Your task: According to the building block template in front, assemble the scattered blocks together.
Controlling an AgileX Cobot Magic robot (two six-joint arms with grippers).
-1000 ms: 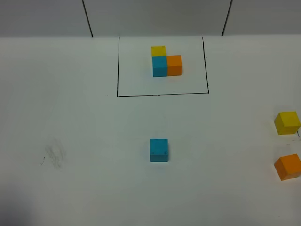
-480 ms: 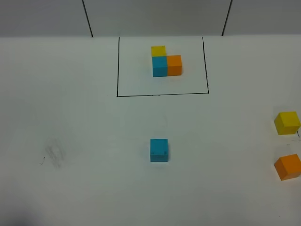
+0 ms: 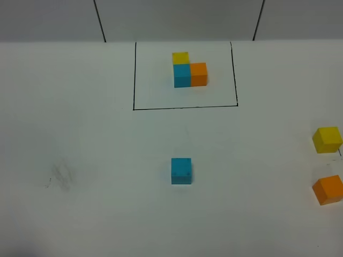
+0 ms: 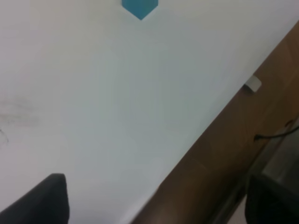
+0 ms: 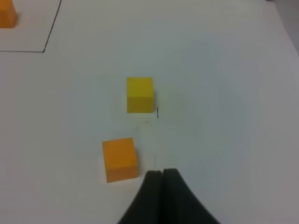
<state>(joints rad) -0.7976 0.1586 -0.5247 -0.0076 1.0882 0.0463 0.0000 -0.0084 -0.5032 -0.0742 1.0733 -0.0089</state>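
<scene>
The building block template (image 3: 188, 70) is a yellow, sky-blue and orange L inside a thin black drawn rectangle (image 3: 185, 107) at the back of the white table. Of the scattered blocks, the sky-blue cube (image 3: 181, 171) stands alone in the middle. It also shows in the left wrist view (image 4: 139, 6). The yellow cube (image 3: 327, 139) and orange cube (image 3: 328, 189) sit at the right edge. No gripper shows in the high view. My right gripper (image 5: 162, 175) is shut and empty, just beside the orange cube (image 5: 120, 158), with the yellow cube (image 5: 139, 94) beyond. My left gripper (image 4: 154, 205) is open and empty, far from the sky-blue cube.
The table's front edge (image 4: 196, 135) crosses the left wrist view, with brown floor and a cable beyond it. A faint grey smudge (image 3: 61, 175) marks the table at the left. Two black lines (image 3: 99, 21) run up the back wall.
The blocks have not moved. A dim shadow in the lower left corner of the high view has shrunk.
</scene>
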